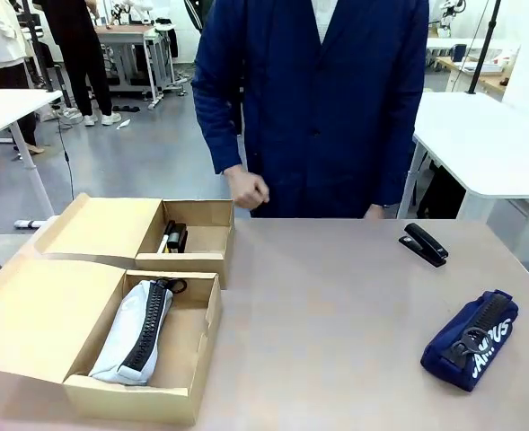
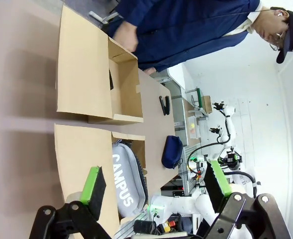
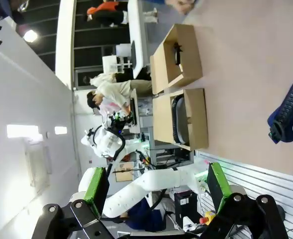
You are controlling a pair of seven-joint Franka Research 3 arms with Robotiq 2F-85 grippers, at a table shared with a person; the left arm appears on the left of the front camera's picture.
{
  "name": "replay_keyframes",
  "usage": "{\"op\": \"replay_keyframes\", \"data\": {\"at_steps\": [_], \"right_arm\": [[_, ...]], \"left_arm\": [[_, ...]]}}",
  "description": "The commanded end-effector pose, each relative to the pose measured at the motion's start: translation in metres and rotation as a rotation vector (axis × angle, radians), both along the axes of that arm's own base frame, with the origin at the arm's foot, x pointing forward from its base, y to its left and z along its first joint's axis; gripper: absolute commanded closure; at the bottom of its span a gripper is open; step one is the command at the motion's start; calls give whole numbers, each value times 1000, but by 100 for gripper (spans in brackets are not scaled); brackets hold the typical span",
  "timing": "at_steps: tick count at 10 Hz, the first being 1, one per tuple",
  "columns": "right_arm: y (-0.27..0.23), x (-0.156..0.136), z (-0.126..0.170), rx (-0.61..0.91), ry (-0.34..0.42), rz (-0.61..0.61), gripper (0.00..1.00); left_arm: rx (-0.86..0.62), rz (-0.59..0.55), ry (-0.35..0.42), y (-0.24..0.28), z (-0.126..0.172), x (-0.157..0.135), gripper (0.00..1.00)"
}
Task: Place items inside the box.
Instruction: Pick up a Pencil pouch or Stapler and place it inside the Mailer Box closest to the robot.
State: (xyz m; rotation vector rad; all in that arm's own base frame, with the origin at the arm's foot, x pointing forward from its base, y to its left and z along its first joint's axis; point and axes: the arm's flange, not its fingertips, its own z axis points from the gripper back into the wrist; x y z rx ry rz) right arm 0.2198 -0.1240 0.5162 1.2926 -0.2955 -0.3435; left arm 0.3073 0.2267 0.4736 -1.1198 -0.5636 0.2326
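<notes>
The smooth grey floor (image 1: 147, 162) shines a little under the light. A white rectangular table (image 1: 489, 144) stands at the right, and another white table with thin legs (image 1: 13, 103) at the left. Far behind stands a metal-framed workbench (image 1: 129, 36). Bright rectangular lamps (image 3: 22, 131) glow on what seems to be the white ceiling (image 3: 32, 64).

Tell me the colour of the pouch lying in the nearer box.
Light grey, with a black zip; the pouch shows best in the front view.

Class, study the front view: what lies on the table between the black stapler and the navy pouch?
Nothing. In the front view the stretch of table between the black stapler and the navy pouch is bare.
</notes>
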Motion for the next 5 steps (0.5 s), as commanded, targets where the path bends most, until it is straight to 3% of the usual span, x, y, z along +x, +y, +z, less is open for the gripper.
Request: {"op": "replay_keyframes", "data": {"at_steps": [1,5], "right_arm": [[8,2,9,13,-32,20,0],[8,2,9,13,-32,20,0]], "left_arm": [[-3,-8,-23,-1,0,0,0],[-3,-8,-23,-1,0,0,0]]}}
